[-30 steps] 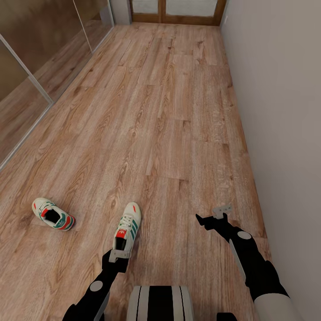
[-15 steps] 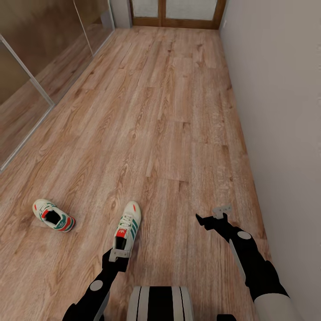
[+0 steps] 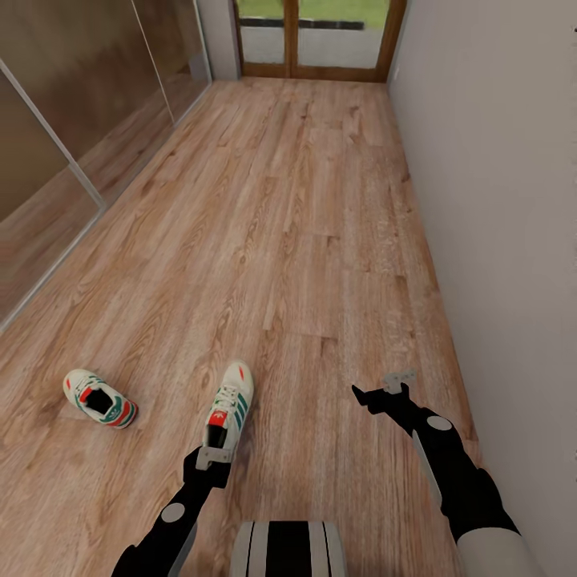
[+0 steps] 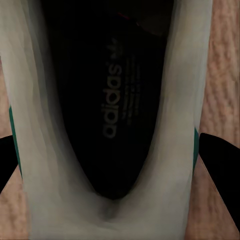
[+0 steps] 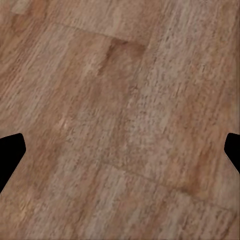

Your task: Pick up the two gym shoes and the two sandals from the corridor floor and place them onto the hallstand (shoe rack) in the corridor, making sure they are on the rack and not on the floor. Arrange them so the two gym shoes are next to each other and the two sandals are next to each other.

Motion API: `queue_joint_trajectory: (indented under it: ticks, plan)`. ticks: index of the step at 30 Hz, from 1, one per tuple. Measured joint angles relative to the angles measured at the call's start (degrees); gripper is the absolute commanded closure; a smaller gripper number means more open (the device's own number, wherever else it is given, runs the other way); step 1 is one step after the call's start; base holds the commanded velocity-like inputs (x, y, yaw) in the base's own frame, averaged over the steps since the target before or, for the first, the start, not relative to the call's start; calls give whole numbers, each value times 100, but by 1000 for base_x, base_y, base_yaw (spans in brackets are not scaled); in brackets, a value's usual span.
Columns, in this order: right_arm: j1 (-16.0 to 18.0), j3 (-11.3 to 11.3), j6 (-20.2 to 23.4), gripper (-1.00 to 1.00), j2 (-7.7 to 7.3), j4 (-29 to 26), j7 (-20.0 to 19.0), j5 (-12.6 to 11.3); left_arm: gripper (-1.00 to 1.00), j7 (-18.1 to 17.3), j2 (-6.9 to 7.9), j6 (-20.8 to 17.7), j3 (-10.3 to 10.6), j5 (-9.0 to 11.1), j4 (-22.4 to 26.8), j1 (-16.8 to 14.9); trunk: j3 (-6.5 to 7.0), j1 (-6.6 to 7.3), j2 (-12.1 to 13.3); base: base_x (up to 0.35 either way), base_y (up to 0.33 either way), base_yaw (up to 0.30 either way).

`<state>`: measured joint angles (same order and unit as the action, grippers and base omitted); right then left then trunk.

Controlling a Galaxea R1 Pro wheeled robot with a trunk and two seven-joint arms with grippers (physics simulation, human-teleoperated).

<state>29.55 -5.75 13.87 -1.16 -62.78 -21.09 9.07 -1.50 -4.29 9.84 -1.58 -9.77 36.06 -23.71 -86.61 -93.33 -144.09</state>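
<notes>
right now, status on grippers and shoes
Left gripper around the near gym shoe, fingers either side of its heel. Right gripper open, empty over floor. Second gym shoe lies apart. Nothing in the way.

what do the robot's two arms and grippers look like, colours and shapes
Both arms are glossy black, jointed segments with round white caps at the joints; the right arm widens into a white shell near the shoulder. The left gripper and right gripper each have a black body ending in two tapered black fingers, with a light grey plate on the gripper. In the wrist views the fingertips appear as plain black wedges. No cables or markings are visible.
</notes>
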Motion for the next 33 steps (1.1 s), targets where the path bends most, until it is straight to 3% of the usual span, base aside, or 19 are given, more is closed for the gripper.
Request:
queue_joint_trajectory:
  ticks: [14, 21, 33]
  plan:
    - [-4, 0, -1, -100, -11, -10, 0, 11, 100, -20, 36, -80, -16, -7, 332, 8, 310, 36, 19, 0, 0, 0]
    - [-4, 1, -1, -100, -10, -14, 0, 11, 100, -24, 52, -298, -22, -37, 610, 4, 466, 54, 28, 0, 0, 0]
    - [-5, 8, -8, -100, -5, -84, 1, 23, 100, 54, 82, -312, -149, 62, 702, 494, 821, 85, 44, 0, 0, 0]
